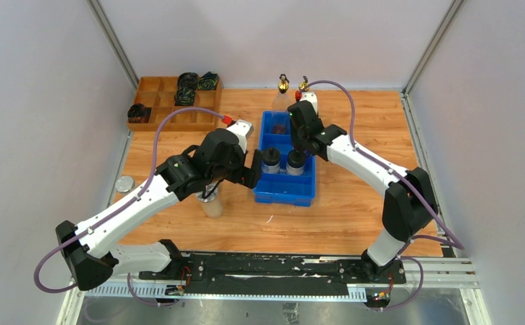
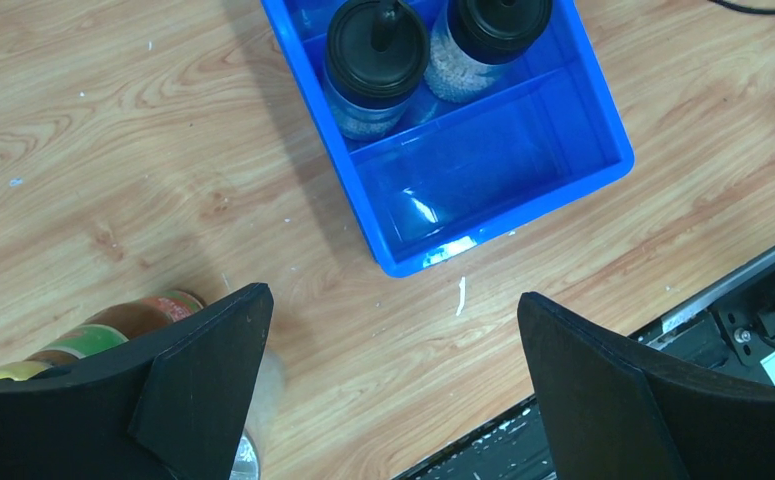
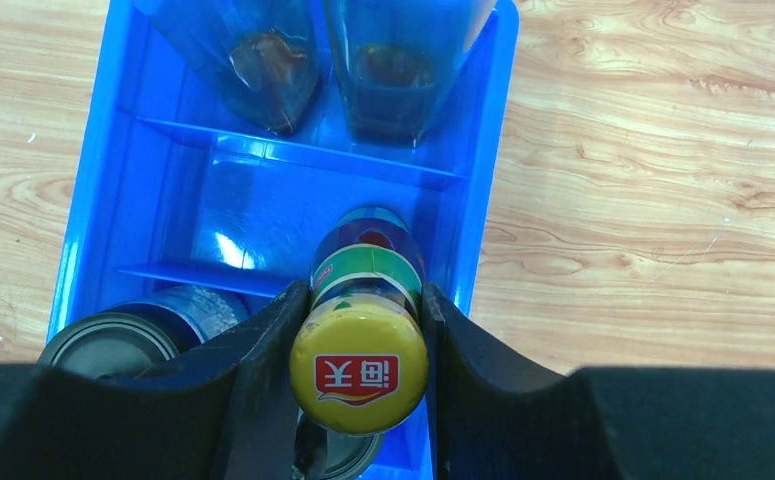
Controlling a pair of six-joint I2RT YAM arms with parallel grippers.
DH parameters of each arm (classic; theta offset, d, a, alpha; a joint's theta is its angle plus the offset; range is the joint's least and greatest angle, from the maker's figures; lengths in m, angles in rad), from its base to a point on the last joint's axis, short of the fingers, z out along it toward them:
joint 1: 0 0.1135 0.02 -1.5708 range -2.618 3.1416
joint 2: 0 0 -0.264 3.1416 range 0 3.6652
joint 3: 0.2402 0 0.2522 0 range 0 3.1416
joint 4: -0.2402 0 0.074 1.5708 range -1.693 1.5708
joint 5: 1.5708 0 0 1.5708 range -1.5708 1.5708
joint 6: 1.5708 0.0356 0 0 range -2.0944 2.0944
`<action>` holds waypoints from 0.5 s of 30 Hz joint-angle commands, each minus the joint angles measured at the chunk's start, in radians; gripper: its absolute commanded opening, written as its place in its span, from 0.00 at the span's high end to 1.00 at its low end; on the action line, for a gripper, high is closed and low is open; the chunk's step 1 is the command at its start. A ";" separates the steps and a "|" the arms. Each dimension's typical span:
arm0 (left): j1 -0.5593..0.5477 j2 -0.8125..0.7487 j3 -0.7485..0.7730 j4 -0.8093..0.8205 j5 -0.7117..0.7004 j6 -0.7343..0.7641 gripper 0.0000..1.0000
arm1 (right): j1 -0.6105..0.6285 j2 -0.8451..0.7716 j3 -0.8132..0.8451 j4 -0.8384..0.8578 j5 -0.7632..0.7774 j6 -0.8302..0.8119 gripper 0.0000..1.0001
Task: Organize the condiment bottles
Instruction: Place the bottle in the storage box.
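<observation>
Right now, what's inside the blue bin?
Two black-capped jars, two tall clear bottles at the far end, and a yellow-capped bottle gripped by the right gripper. Its base is in view beyond its cap.

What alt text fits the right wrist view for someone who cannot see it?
The right claw grips a yellow-capped bottle, its base in the middle compartment of a blue bin. Two clear bottles stand in the far compartment and a black-capped jar sits in the near one.

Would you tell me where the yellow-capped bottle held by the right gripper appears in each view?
Right wrist: bottom centre, yellow-capped bottle clamped in the right gripper.
Top external: hidden under that gripper, over the blue bin.
Left wrist: not in it.
Shared landmark: the blue bin.
</observation>
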 commanded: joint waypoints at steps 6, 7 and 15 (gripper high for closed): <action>0.004 0.009 0.014 -0.005 -0.043 0.006 0.00 | 0.038 -0.065 -0.132 0.204 0.065 0.044 1.00; 0.004 0.011 0.018 -0.007 -0.045 0.007 0.00 | 0.038 -0.064 -0.137 0.216 0.062 0.045 1.00; 0.004 0.009 0.031 -0.018 -0.053 0.009 0.00 | 0.038 -0.041 -0.117 0.197 0.049 0.045 0.65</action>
